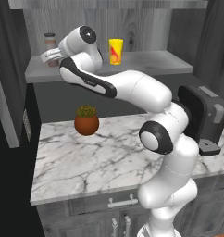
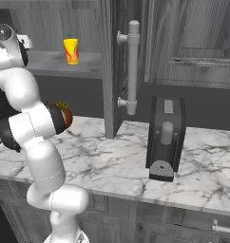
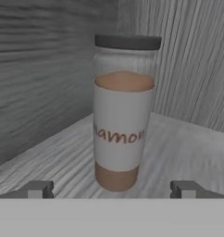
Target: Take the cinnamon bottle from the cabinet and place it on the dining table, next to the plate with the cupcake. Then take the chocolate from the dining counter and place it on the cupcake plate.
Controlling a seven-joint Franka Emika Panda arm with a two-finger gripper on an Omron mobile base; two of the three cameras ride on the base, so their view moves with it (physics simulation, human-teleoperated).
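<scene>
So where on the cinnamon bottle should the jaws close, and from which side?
On the labelled middle of the cinnamon bottle, from the open front of the cabinet. It stands upright on the shelf, a straight-sided cylinder; the gripper is already level, jaws apart to either side.

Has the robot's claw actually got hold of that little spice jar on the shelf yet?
Apart. In the hand view the gripper is open, its fingertips spread wide of the cinnamon bottle, shelf showing between them.

The cinnamon bottle stands upright on the cabinet shelf, at its left end, with the hand just in front of it. A cup stands further right on that shelf. Below, on the countertop, a potted plant sits left and a toaster right.
</scene>
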